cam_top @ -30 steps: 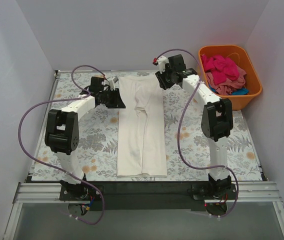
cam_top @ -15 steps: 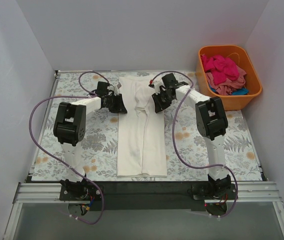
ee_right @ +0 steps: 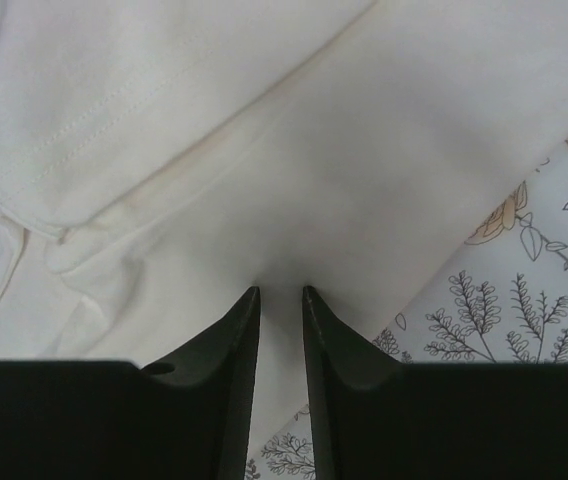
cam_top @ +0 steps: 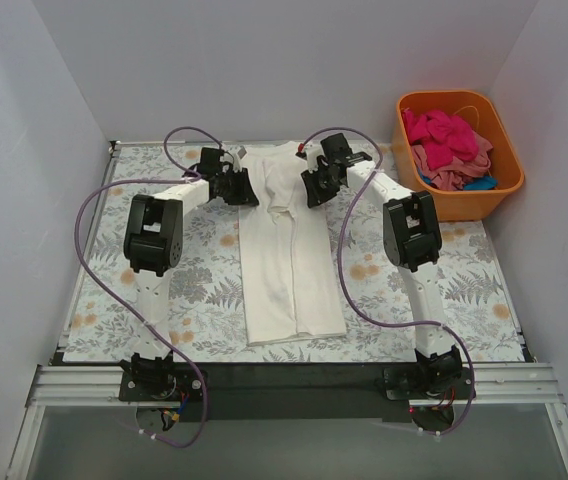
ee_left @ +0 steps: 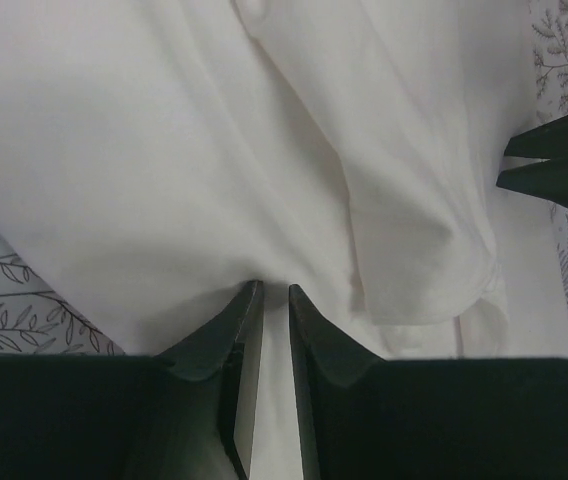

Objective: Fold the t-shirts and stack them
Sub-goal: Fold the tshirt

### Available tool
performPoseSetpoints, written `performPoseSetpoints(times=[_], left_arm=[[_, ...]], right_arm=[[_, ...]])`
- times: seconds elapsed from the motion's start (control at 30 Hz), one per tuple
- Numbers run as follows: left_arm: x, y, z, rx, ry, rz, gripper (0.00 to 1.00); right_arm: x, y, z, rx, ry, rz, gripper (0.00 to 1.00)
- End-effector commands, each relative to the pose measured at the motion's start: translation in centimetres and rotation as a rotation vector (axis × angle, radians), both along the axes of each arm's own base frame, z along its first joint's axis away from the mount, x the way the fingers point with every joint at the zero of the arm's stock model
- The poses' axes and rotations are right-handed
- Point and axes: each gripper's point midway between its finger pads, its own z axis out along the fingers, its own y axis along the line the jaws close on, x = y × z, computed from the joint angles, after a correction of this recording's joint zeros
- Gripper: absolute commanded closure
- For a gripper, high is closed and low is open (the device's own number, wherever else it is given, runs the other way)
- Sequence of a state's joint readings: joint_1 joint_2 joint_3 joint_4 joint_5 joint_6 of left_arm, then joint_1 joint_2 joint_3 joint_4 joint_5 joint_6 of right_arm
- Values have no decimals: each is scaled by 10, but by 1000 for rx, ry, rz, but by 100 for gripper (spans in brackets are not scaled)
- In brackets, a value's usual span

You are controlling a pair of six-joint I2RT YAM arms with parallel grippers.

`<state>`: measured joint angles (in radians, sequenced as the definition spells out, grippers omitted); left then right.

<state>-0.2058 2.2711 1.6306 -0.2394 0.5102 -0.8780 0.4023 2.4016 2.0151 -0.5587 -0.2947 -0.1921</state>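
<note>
A white t-shirt (cam_top: 289,260), folded into a long strip, lies down the middle of the floral table. My left gripper (cam_top: 242,190) is at the strip's far left edge, its jaws nearly together with white cloth pinched at the tips (ee_left: 275,290). My right gripper (cam_top: 309,190) is at the far right edge and is opening, its fingertips apart on the white t-shirt (ee_right: 264,150). A folded sleeve (ee_left: 414,230) lies on the strip between them. More t-shirts (cam_top: 444,140), magenta, pink and blue, are heaped in the tub at the back right.
The orange plastic tub (cam_top: 494,195) stands at the back right corner against the wall. The floral table cover (cam_top: 194,290) shows on both sides of the strip. White walls close in the left, back and right. Purple cables loop over both arms.
Both grippers have come down onto the far end of the white t-shirt, at its edges. The strip has shifted slightly, its near hem now farther from the table's front edge.
</note>
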Motion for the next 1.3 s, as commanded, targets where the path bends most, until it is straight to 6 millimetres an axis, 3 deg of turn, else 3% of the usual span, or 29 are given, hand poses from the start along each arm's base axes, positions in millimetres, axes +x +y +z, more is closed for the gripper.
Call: performPoseSetpoints(times=[0.0,0.2,0.33,0.37,0.53,0.57,0.6,0.7,0.8,0.97,1.07,1.27], left_arm=[[17,21,-21,111,-15,54,84],[41,26,-20,158,-42,50,84],[53,28,-27,176,-31,40,84],[57,25,-18,170,-49,14,84],[55,14,31,114,-142,-20,81],[57,16,56,114,-192,-8,80],[57,16,66,114,-210,-5,79],[47,18,89,129,-209,-18,78],[26,12,93,124,-160,-45,78],[-7,8,64,145,-51,-56,79],[-16,9,46,153,-5,-53,80],[-12,23,10,232,53,13,81]], right_arm=[[21,-7,-14,-42,-48,-13,68],[24,-1,11,-8,-87,6,63],[10,-6,18,-12,-75,15,61],[9,-7,30,-8,-92,17,60],[-9,-13,54,-3,-110,42,59],[-12,-15,62,-2,-123,48,59],[-17,-17,62,-7,-114,55,59],[-25,-20,69,-4,-111,64,59],[-33,-19,74,8,-97,76,59],[-44,-21,72,5,-67,90,60],[-49,-24,70,-1,-58,92,60],[-62,-26,61,-4,-24,104,60]])
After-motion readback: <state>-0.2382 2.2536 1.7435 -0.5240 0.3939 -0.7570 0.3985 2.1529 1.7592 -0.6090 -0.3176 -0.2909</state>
